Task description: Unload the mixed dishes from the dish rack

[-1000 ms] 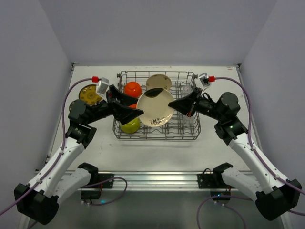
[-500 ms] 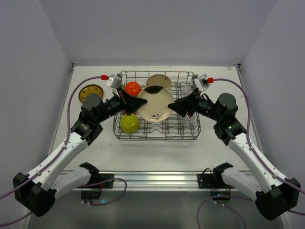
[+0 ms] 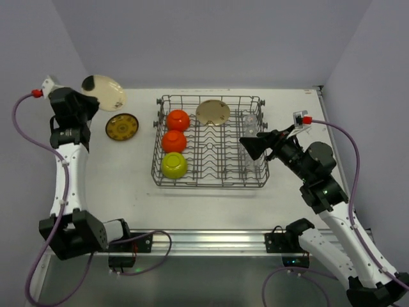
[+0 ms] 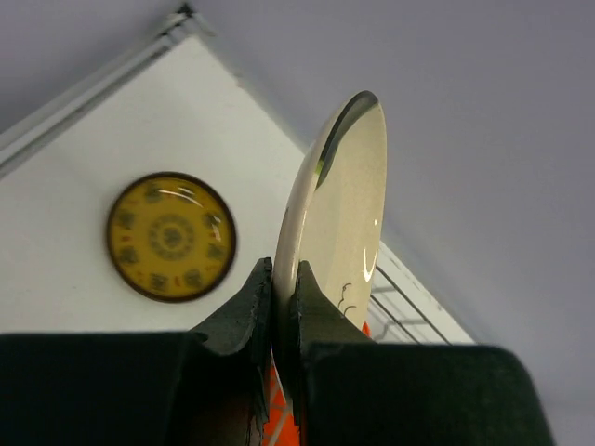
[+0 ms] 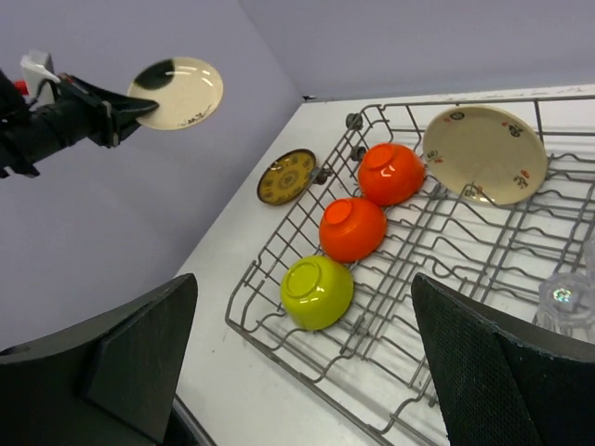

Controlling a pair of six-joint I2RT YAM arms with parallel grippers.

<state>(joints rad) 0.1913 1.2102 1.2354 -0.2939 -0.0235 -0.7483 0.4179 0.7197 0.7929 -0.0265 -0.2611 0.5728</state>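
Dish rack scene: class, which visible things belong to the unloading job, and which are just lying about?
Job: dish rack, two orange bowls, yellow-green bowl, beige plate, glasses, cream plate in left end effector, yellow plate on table.
Lying about: purple cables.

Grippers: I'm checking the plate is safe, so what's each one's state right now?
Left gripper: shut on the rim of the cream plate.
Right gripper: open, holding nothing.

bowls [image 3: 174, 141] at left in dish rack [image 3: 211, 184], plate [image 3: 213, 112] behind, glasses [image 3: 250, 121] right
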